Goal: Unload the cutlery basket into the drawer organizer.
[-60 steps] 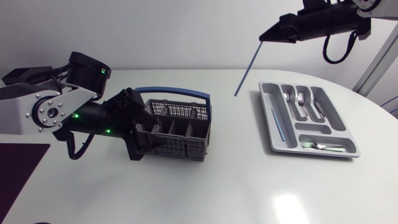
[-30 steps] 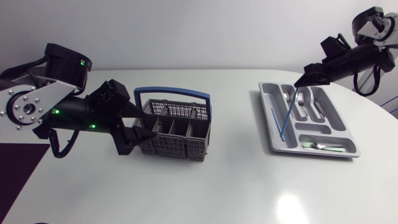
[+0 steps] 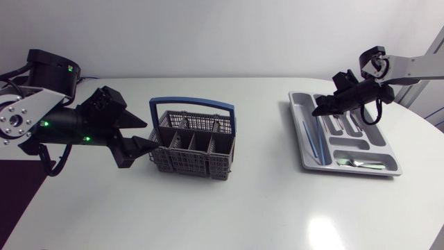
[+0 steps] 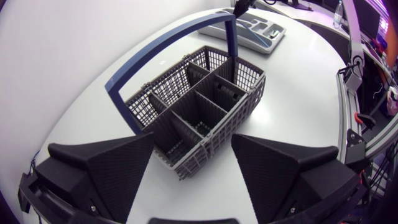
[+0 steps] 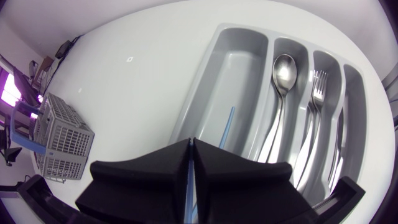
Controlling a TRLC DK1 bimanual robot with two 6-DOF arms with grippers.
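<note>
Grey mesh cutlery basket (image 4: 205, 106) with a blue handle sits upright on the table, just ahead of the spread-open left hand (image 4: 191, 140). The grey drawer organizer (image 5: 233, 74) lies flat under the right hand (image 5: 190, 142), which pinches a thin blue stick (image 5: 227, 127) slanting into the long outer slot. A spoon (image 5: 283, 68) and a fork (image 5: 316, 90) lie in the next slots over.

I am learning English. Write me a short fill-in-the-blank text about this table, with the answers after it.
1. The handle of the cutlery basket is ___.
2. The left end effector, facing the basket, is ___.
3. In the drawer organizer, between the blue stick and the fork lies a ___.
4. The right end effector is ___ on the blue stick.

Answers: blue; open; spoon; shut
</note>
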